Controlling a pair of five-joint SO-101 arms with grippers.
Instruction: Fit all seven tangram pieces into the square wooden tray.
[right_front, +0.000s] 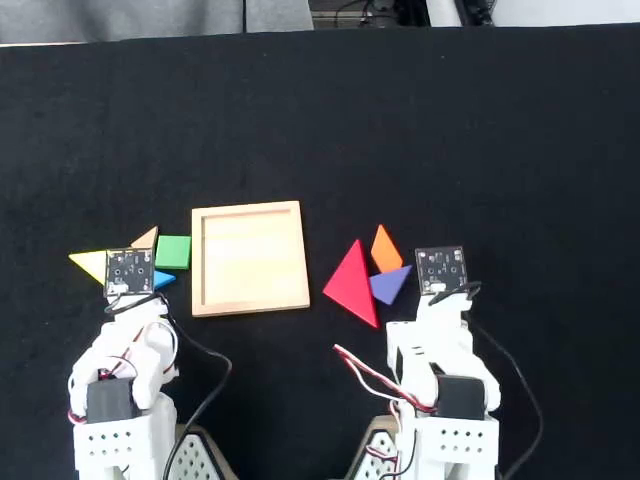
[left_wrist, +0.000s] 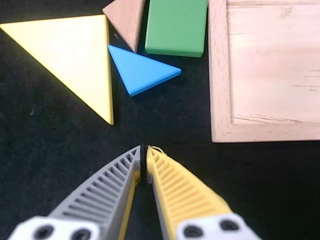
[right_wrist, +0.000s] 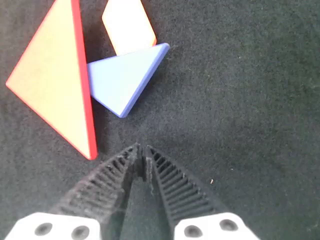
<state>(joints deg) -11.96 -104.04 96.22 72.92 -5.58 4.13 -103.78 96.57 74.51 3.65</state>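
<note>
Lower left of the high view: yellow triangle (right_front: 89, 264), tan triangle (right_front: 147, 238), green square (right_front: 173, 252) and blue triangle (right_front: 164, 280) cluster just left of the centre tray (right_front: 248, 208). The left gripper (left_wrist: 145, 161), fingers together, hangs near the blue triangle. Right of the tray lie red triangle (right_front: 353, 283), orange rhomboid (right_front: 385, 248) and purple triangle (right_front: 389, 286). The right gripper (right_wrist: 141, 157), fingers together, is near them.

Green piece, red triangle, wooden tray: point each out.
green piece (right_front: 173, 252), high view, middle of its top face.
red triangle (right_front: 355, 283), high view, middle of its top face.
wooden tray (right_front: 252, 258), high view, bare floor inside the rim.
</note>
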